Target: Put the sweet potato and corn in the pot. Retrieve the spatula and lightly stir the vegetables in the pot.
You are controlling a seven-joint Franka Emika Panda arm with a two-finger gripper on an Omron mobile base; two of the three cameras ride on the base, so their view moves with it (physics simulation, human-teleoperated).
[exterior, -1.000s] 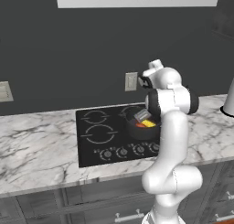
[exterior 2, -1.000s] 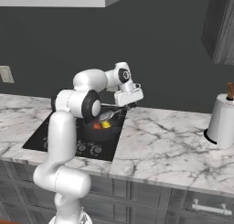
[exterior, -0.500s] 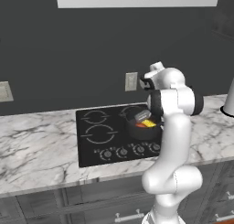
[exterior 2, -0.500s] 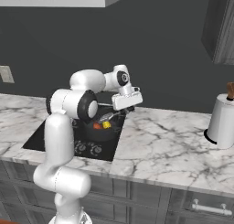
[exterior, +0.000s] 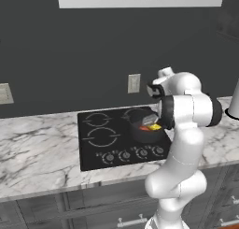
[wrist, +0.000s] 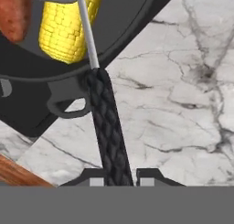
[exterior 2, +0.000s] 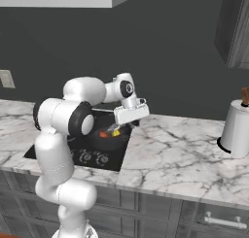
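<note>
The dark pot stands on the cooktop's right side. In the hand view its black inside holds the yellow corn and, at the upper left, the orange-brown sweet potato. The spatula has a black braided handle and a thin silver shaft reaching over the rim onto the vegetables. My gripper is shut on the low end of that handle, a fingertip on either side. The hand hovers just right of the pot, tilted down toward it. The corn and sweet potato also show from the right base view.
The black cooktop lies set into a marble counter. A paper towel roll stands at the far right. A wall outlet is behind the stove, and a range hood hangs overhead. The pot's small side handle faces my hand.
My fingers have stayed closed on the spatula handle. The hand has dipped slightly lower beside the pot. The base has stayed put, and the corn has shifted slightly to the right.
</note>
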